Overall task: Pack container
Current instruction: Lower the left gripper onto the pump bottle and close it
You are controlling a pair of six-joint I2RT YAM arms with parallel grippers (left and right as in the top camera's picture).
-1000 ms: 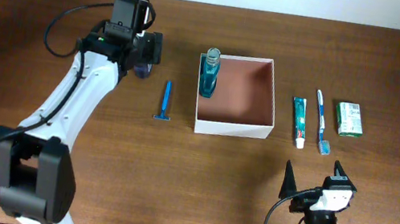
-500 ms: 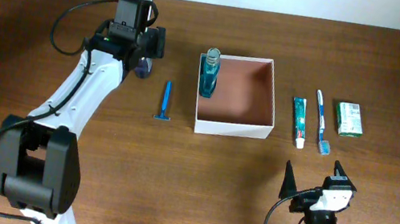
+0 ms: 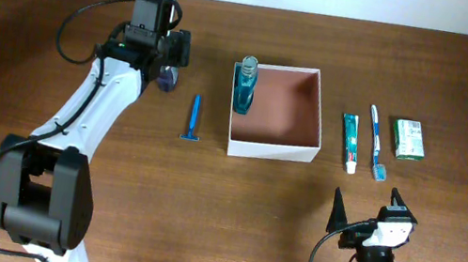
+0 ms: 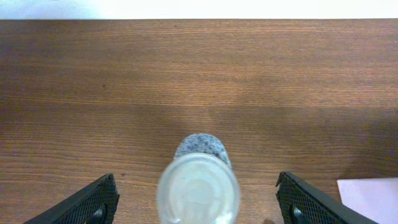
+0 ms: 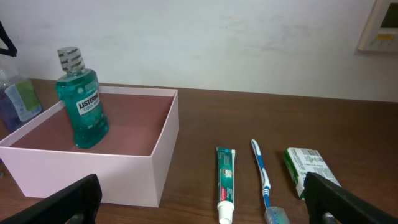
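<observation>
Mouthwash [image 3: 244, 87] upright in container [image 3: 274, 145]; left end effector [image 4: 196, 179] spread.

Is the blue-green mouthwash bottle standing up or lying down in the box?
Standing up. In the right wrist view the mouthwash bottle stands on its base inside the container, cap on top.

I'm seeing white walls and a reddish-brown inside on the container [image 3: 274, 150], a teal mouthwash bottle [image 3: 243, 92], a blue razor [image 3: 192, 119], a blue-and-white toothbrush [image 3: 376, 141], a green-and-white toothpaste tube [image 3: 349, 142], a green packet [image 3: 409, 138], and a dark brown wood-grain table [image 3: 456, 225].
</observation>
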